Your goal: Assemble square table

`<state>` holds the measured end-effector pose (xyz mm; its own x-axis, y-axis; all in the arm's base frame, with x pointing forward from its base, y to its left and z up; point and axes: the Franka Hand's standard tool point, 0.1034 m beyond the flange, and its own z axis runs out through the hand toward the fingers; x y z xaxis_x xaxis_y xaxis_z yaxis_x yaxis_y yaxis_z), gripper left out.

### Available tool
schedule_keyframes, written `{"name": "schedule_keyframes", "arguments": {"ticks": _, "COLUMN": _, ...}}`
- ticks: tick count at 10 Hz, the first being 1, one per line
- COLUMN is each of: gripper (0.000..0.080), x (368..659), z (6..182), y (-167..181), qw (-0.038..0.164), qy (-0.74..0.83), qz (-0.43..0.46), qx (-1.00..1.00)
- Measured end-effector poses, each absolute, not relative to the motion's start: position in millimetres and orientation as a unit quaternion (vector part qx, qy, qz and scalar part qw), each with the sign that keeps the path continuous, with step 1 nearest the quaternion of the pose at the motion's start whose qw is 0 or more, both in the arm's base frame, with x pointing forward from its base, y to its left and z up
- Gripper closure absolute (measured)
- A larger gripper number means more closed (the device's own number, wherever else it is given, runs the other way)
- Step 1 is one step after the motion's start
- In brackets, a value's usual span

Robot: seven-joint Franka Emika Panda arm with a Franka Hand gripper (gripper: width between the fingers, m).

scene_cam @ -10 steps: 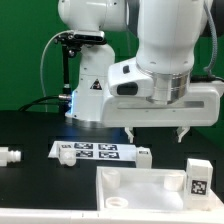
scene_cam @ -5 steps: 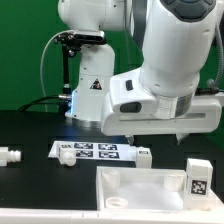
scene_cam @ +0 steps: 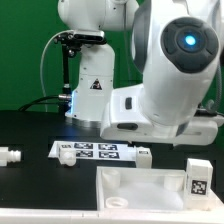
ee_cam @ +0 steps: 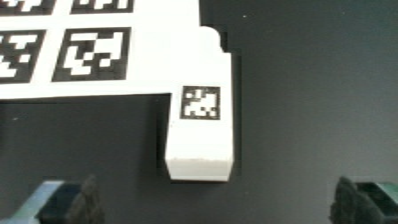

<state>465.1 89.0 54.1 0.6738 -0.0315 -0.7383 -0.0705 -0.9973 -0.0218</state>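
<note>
A short white leg (ee_cam: 206,125) with a black-and-white tag lies on the black table, touching the marker board's (ee_cam: 89,50) edge. My gripper (ee_cam: 217,200) is open and empty, with a dark finger (ee_cam: 63,200) on either side, just short of the leg's near end. In the exterior view the same leg (scene_cam: 144,156) lies at the marker board's (scene_cam: 90,152) right end, under my arm (scene_cam: 170,70). The white square tabletop (scene_cam: 140,182) lies at the front, and a second tagged leg (scene_cam: 197,175) stands upright at its right corner.
A small white peg-like part (scene_cam: 10,156) lies at the exterior view's far left. The robot base (scene_cam: 88,95) stands behind the marker board, in front of a green backdrop.
My arm has swung its wrist toward the exterior camera and now fills more of that view. The fingers seen earlier above the leg are hidden by the arm. No part has moved.
</note>
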Motion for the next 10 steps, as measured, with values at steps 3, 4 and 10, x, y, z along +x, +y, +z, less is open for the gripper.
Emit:
{"name": "schedule_keyframes", "arguments": {"ticks": 3, "gripper": 0.0151, "x": 463.1, "z": 52.8, "y": 86.1, "qw": 0.025, "qy": 0.037, "qz": 0.408, "qx": -0.912}}
{"name": "schedule_keyframes", "arguments": {"ticks": 4, "gripper": 0.0151, "x": 455.0, "z": 47.9, "y": 81.6, "qw": 0.017, "qy": 0.065, "qz": 0.438, "qx": -0.896}}
{"name": "schedule_keyframes", "arguments": {"ticks": 10, "gripper": 0.0151, "x": 451.4, "z": 36.6, "y": 83.1, "qw": 0.013, "qy": 0.085, "qz": 0.473, "qx": -0.877}}
